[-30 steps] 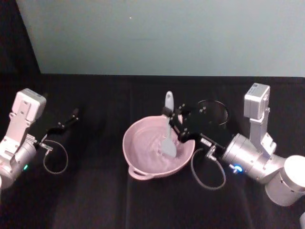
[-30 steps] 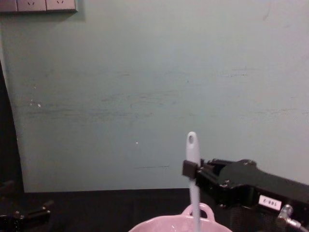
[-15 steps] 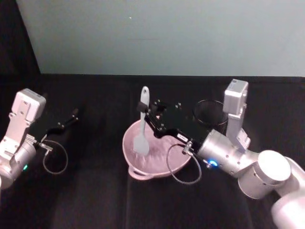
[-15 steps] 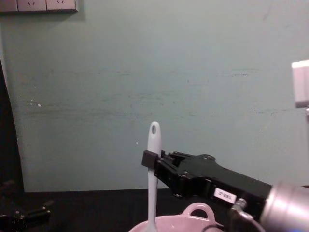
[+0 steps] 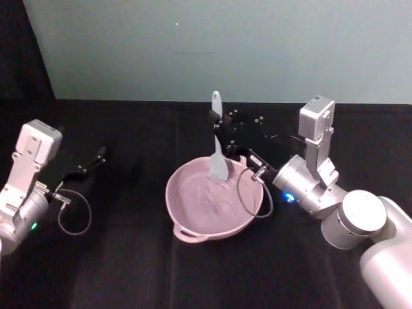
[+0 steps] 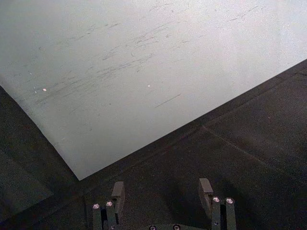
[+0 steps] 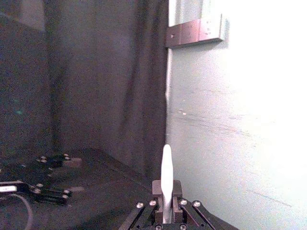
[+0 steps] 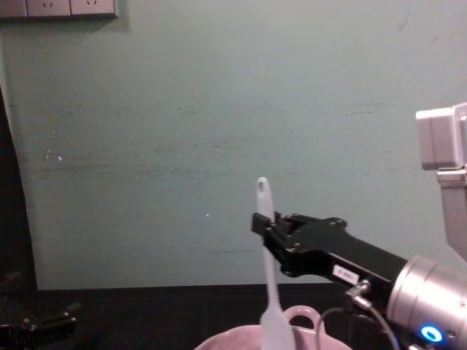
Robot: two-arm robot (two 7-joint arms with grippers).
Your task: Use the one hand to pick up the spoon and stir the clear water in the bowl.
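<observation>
One spoon [image 5: 217, 153], one bowl [image 5: 171, 193], two grippers, that's the count. The right gripper [image 5: 214, 120] has its fingers pinched tight on the spoon's handle, a little below the tip, and holds it close to upright over the far side of the pink bowl. The pale blade hangs just inside the far rim. From the chest, the handle's holed tip pokes up above the black fingers and the blade drops toward the bowl's loop handle [image 8: 303, 318]. The bowl itself is cut off there by the lower edge. The clear water [image 5: 206, 203] is hard to make out, just faint ripples on pink, and whether the blade touches it cannot be told. In the right wrist view the spoon is edge-on, a thin white sliver clamped between the fingers. The left gripper [image 5: 98, 156] is parked far left above the black table [image 5: 129, 270], well apart from the bowl, fingers spread with nothing between them.
</observation>
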